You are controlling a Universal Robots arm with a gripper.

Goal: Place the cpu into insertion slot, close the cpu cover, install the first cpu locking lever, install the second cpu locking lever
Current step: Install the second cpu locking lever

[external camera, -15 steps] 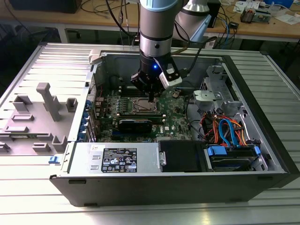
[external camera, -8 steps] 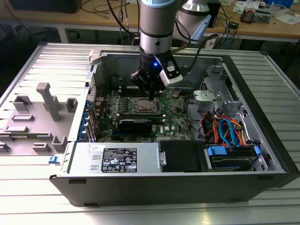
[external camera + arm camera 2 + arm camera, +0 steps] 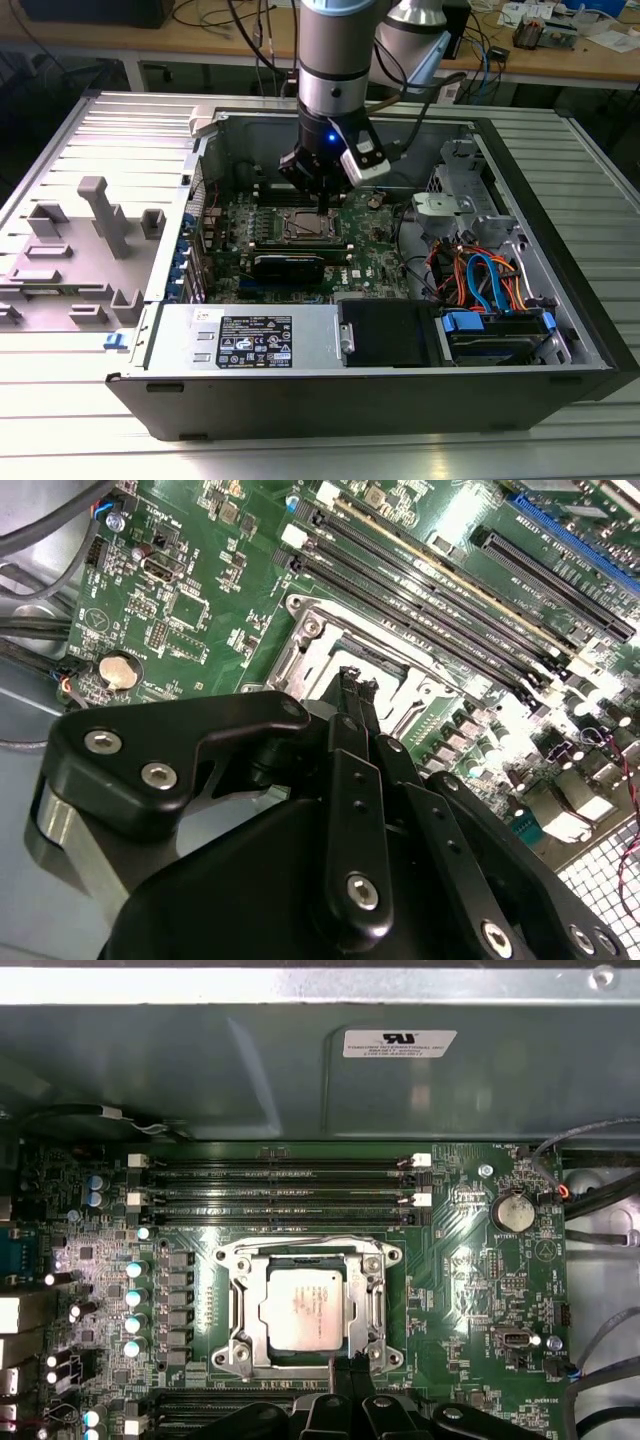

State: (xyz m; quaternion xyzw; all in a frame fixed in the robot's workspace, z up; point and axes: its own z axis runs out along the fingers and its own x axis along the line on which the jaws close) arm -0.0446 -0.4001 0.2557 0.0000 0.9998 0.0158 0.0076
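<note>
The cpu point(image 3: 305, 1305), a grey square chip, lies in the insertion slot point(image 3: 305, 228) on the green motherboard. The silver cpu cover point(image 3: 300, 1252) lies flat over it, and the chip's face shows through the cover's window. In both wrist views my gripper point(image 3: 355, 1362) is shut with nothing between its black fingers. Its tips sit at one edge of the socket frame point(image 3: 330, 645). In the exterior view the gripper point(image 3: 325, 200) hangs straight down just behind the socket, inside the open computer case. I cannot make out how the locking levers stand.
Long black memory slots point(image 3: 280, 1185) run beside the socket, with a coin battery point(image 3: 513, 1210) nearby. The case's metal wall point(image 3: 200, 1070) stands close behind. Coloured cables point(image 3: 480, 275) and a drive bay fill the exterior view's right. Grey fixtures point(image 3: 100, 215) stand outside on the left.
</note>
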